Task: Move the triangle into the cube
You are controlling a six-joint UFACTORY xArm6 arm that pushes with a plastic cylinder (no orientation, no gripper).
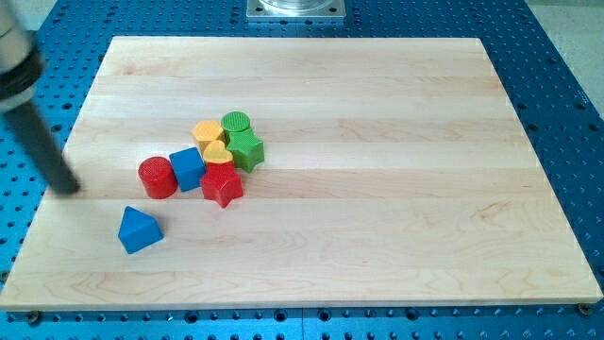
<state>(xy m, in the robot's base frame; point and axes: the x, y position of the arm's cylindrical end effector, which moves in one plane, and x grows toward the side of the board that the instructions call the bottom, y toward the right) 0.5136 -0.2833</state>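
Observation:
A blue triangle block [140,229] lies alone on the wooden board toward the view's lower left. A blue cube [188,168] sits up and to its right, in a cluster, touching a red cylinder [158,178] on its left. My dark rod comes in from the view's upper left, and my tip [68,188] is moving near the board's left edge, left of and above the triangle and apart from every block.
The cluster also holds a red star [222,185], a yellow heart [217,154], a yellow-orange block [208,132], a green cylinder [236,123] and a green star [247,149]. The wooden board [377,189] lies on a blue pegboard table [566,57].

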